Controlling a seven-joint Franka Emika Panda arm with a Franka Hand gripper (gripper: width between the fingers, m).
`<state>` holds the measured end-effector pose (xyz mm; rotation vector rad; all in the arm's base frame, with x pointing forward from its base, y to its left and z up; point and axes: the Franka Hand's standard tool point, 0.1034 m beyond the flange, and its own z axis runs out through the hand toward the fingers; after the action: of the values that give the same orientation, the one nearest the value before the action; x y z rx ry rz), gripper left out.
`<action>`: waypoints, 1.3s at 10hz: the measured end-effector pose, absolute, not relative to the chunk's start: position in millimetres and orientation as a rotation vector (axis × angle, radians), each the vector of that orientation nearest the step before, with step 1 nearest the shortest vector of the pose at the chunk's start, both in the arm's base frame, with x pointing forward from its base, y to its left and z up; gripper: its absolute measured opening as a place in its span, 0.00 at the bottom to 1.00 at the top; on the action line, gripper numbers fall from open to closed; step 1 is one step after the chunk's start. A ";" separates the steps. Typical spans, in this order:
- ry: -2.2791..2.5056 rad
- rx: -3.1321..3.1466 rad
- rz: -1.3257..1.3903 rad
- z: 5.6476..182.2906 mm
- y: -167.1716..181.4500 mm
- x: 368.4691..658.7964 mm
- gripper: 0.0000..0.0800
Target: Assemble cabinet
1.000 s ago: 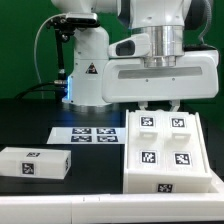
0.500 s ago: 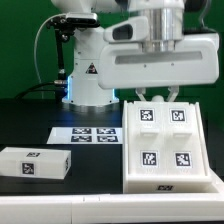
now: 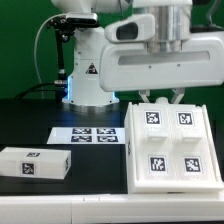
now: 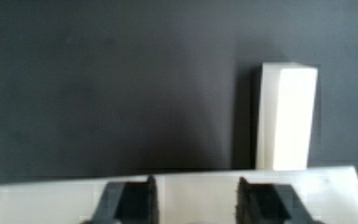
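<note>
The cabinet's large white body (image 3: 171, 142), a boxy slab with several marker tags on its face, stands tilted on the black table at the exterior view's right. My gripper (image 3: 163, 99) comes down on the round knob on its top and is shut on it. In the wrist view the two dark fingers (image 4: 126, 200) straddle the white edge (image 4: 195, 190), with the gripper (image 4: 195, 205) closed around the knob. A smaller white cabinet block (image 3: 35, 164) with tags lies loose at the exterior view's left. A long white block (image 4: 286, 115) lies on the dark table beyond the fingers.
The marker board (image 3: 90, 134) lies flat on the table between the loose block and the cabinet body. The robot's white base (image 3: 88, 70) stands behind it. A pale table edge (image 3: 60, 205) runs along the front.
The gripper and the held cabinet body have risen slightly, and the body now leans a little. The loose block and marker board have not moved.
</note>
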<state>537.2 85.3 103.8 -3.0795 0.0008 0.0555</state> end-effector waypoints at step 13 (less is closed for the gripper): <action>0.059 -3.065 0.059 135.9 92.6 580.9 0.19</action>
<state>580.9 92.6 135.9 -3.0655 0.0586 0.0587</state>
